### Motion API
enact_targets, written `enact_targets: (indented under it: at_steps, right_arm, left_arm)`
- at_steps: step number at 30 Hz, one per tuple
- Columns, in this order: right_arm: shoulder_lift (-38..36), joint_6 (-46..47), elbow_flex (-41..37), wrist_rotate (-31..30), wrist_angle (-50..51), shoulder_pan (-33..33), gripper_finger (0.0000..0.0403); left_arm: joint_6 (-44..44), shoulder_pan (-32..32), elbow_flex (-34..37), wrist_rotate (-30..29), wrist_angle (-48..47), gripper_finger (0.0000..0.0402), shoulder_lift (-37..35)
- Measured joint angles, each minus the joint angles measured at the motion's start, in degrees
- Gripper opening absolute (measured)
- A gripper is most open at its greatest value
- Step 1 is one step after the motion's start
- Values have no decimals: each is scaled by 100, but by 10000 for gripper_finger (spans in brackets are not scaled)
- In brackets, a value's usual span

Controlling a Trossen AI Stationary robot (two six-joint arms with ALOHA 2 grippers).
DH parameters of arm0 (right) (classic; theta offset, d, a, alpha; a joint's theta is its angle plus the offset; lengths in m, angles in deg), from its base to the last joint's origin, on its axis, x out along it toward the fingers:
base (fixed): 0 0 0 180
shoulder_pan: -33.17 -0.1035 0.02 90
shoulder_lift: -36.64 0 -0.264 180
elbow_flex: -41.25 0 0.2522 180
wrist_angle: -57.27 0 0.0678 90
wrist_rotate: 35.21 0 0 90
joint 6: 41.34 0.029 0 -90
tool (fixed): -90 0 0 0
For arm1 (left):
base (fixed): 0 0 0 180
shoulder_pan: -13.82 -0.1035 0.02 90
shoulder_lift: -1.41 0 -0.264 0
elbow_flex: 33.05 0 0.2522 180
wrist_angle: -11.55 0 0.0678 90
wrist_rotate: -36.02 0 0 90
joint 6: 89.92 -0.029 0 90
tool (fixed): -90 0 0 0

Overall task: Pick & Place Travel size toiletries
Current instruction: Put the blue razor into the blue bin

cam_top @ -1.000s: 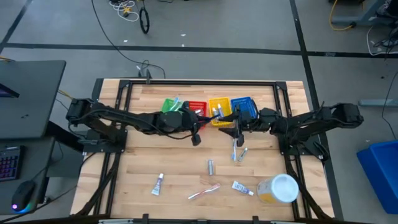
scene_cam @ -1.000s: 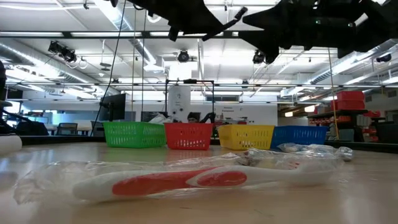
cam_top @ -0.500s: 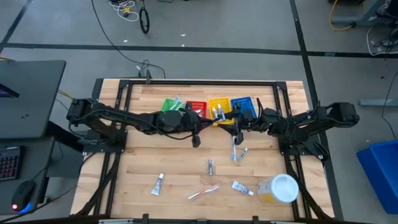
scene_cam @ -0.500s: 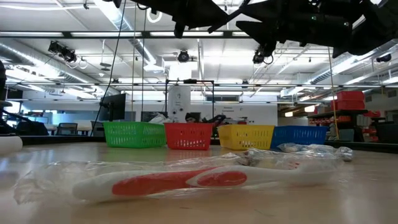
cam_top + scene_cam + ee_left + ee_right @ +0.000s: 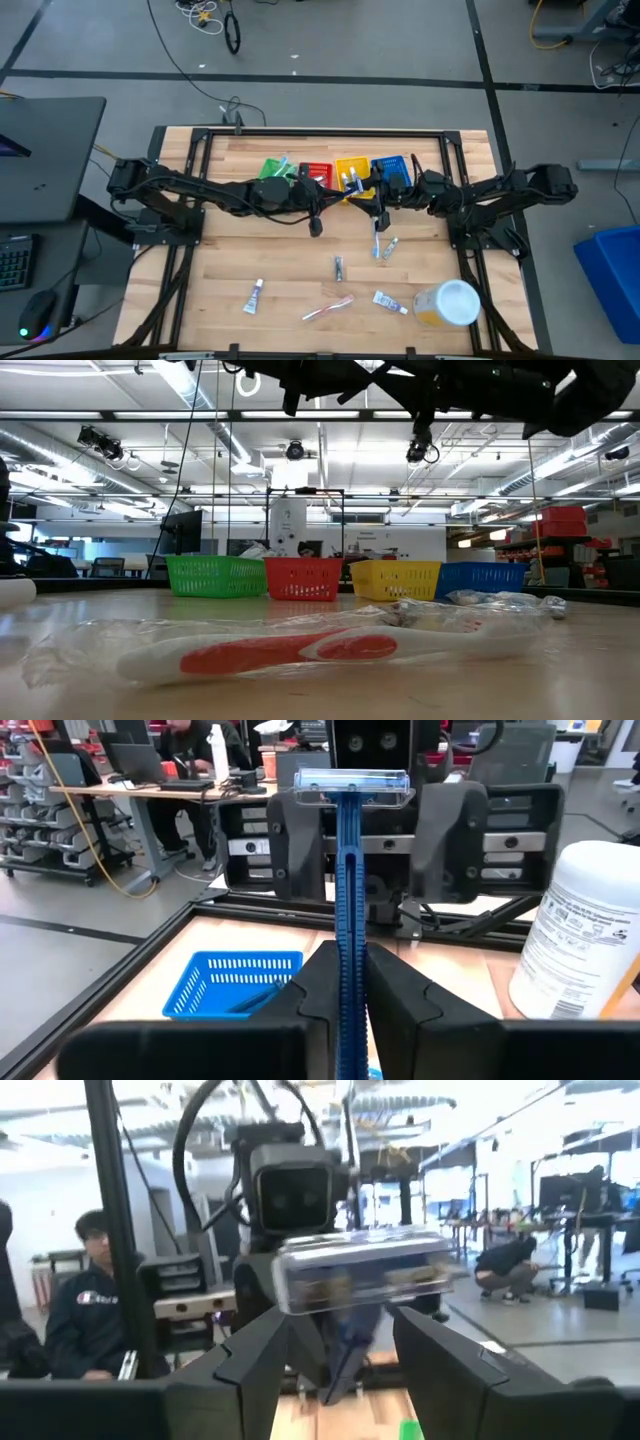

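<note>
Several travel toiletries lie loose on the near half of the wooden table (image 5: 220,250). Nearest is a red-and-white toothbrush in a clear wrapper (image 5: 270,648), with a small white-blue tube (image 5: 255,295) to its left and another white-blue tube (image 5: 390,301) to its right, just beside a large yellow jar with a white lid (image 5: 447,303). Further in lie a small silvery tube (image 5: 339,266), a thin clear toothbrush (image 5: 377,238) and a short tube (image 5: 389,247) just beside it.

Above mid-table the left gripper (image 5: 348,975) has its fingers pressed onto the handle of a dark blue plastic razor (image 5: 350,890), held upright with its head up. The right gripper (image 5: 345,1345) faces it closely with fingers spread either side of the razor's head; whether they touch it cannot be told.

Four plastic baskets sit in a row at the far edge: green basket (image 5: 272,168), red basket (image 5: 317,172), yellow basket (image 5: 349,168), blue basket (image 5: 393,170).
</note>
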Motion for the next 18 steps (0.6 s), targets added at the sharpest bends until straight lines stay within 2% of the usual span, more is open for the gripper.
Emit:
enact_targets:
  at_steps: [8, 18]
  right_arm:
    - [2, -76, 205, -79, 410, 0, 168]
    - [2, -130, 205, -81, 481, 0, 79]
  left_arm:
    - [-59, 0, 0, -46, 13, 40, 0]
    - [-269, 0, 0, -64, 73, 45, 0]
